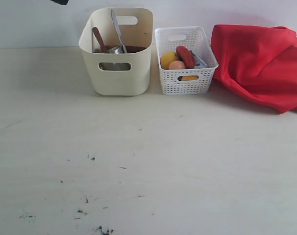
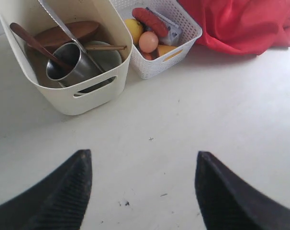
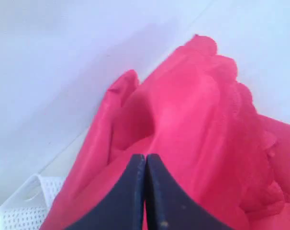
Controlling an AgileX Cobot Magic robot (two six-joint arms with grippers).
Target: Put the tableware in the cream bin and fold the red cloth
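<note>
**A:** Where was the tableware at that moment?

**B:** All of it sat in your cream bin [image 1: 116, 81]. The dark wooden spoon [image 2: 34, 44] and the steel knife [image 1: 117, 28] leaned against its walls. The steel cup [image 2: 63, 64] sat beside the pale bowl [image 2: 109, 60], and the chopsticks [image 2: 106, 48] lay over that bowl. The brown plate [image 2: 63, 31] leaned at the back.

**A:** And the red cloth [image 1: 259, 63]?

**B:** It lay bunched and unfolded on the table [image 1: 163, 161] by the back wall. It touched the white lattice basket [image 1: 185, 87], which stood just beside the bin.

**A:** What about the tools?

**B:** Your left gripper [image 2: 143, 154] hung over bare table in front of the bin, its fingers spread wide apart. Your right gripper [image 3: 146, 158] had its fingers pressed together over the cloth. Whether they touched the fabric, I couldn't tell.
</note>
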